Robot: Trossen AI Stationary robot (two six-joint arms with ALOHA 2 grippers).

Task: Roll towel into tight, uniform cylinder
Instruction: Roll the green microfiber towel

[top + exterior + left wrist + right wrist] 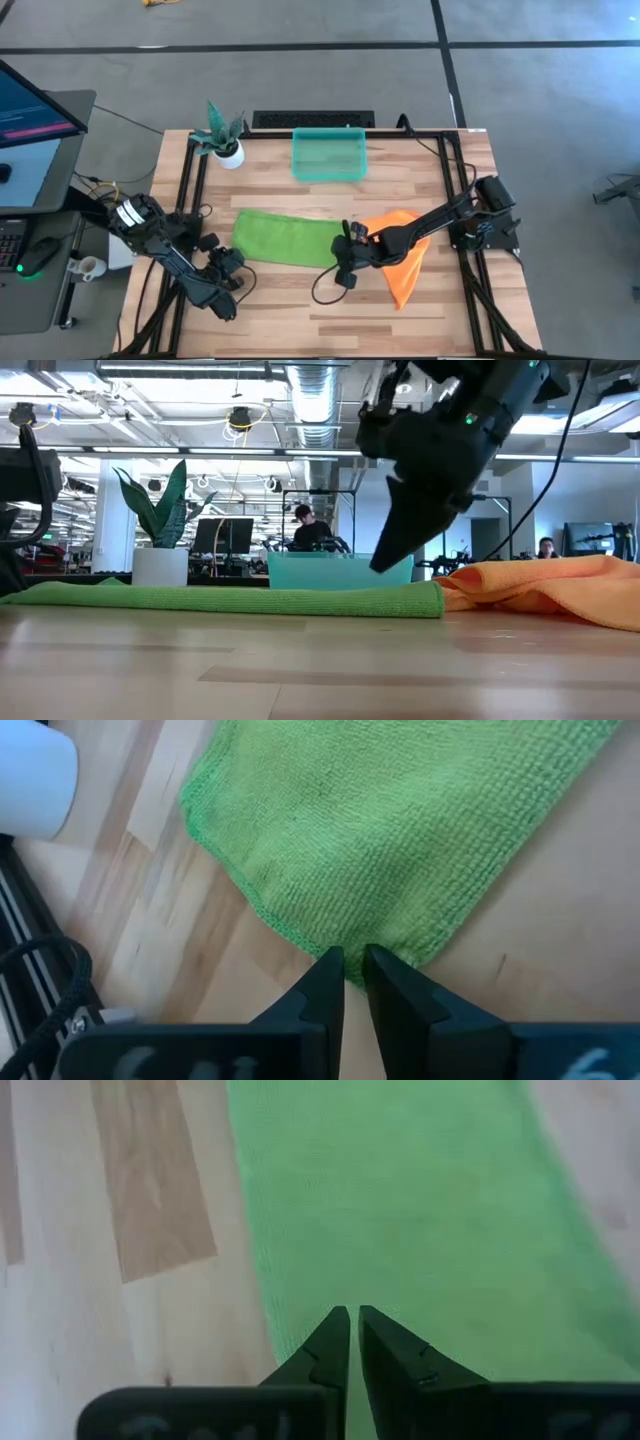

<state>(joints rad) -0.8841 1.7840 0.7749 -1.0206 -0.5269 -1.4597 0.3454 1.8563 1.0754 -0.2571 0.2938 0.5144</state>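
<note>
The green towel lies flat and unrolled on the wooden table, just below centre, with an orange cloth touching its 3 o'clock end. The left gripper sits at the towel's 9 o'clock end, its 2 fingers nearly pressed together on the corner hem, pinching it. The right gripper is over the 3 o'clock end, fingers nearly together with green cloth in the slit; whether it grips cannot be told.
</note>
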